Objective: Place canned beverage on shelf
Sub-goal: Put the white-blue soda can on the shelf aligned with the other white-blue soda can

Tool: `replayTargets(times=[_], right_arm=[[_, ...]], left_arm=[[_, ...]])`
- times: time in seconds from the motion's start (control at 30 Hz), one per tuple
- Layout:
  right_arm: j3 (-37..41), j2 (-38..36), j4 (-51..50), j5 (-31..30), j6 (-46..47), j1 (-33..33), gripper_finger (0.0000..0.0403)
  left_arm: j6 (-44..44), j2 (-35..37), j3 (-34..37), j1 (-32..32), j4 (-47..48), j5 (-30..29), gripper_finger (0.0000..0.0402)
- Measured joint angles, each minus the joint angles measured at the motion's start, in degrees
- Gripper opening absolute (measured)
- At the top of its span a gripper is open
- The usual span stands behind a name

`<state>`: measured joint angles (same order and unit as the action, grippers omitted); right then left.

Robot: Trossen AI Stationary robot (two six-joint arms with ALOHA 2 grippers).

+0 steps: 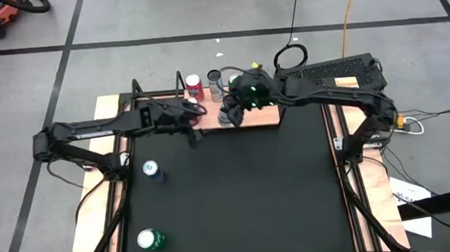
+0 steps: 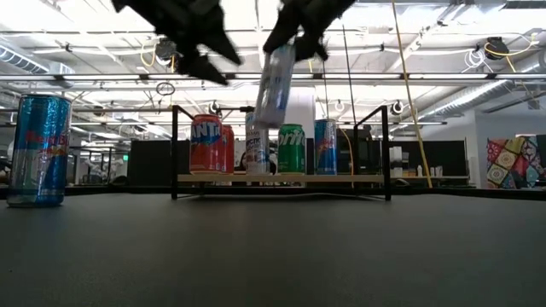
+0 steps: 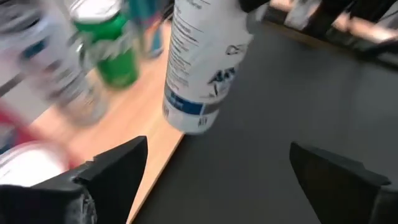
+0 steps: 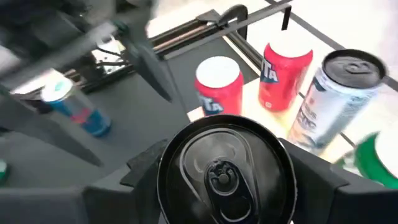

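While our right gripper (image 2: 299, 38) is holding a white can (image 2: 275, 85) by its top, tilted in the air above the shelf (image 2: 281, 178), our left gripper (image 2: 200, 51) is hovering just to its left with fingers spread wide and gripping nothing. Cans are standing in a row on the shelf at the table's far edge. A blue can (image 1: 153, 171) and a green can (image 1: 149, 240) are waiting on the table's (image 1: 239, 197) left side.
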<state>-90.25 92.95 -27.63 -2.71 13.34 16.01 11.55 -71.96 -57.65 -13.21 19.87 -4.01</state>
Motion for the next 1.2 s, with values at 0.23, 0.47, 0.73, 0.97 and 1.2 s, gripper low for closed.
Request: replayTargets(times=[0.23,0.47,0.73,0.97,1.2], right_arm=[[-5.73,9.61,-0.6,4.24,-3.52,5.01,0.0236],[-19.58,19.7,-10.86,4.41,-9.81,5.76,0.0237],[-24.36,24.68,-11.12,4.8,-11.07,6.45,0.0239],[-24.36,25.04,-9.85,5.89,-11.33,7.05,0.024],[-24.36,25.06,-10.05,5.98,-11.2,7.28,0.0268]], left_arm=[[-0.46,6.4,0.0,-2.49,9.84,-2.06,0.0397],[-3.42,7.28,0.0,-4.39,11.16,-3.26,0.0397],[-4.77,7.25,0.0,-6.05,13.09,-3.54,0.0397],[-6.02,7.23,0.0,-6.46,13.8,-3.57,0.0397],[-6.34,7.2,0.0,-7.2,13.69,-3.58,0.0397]])
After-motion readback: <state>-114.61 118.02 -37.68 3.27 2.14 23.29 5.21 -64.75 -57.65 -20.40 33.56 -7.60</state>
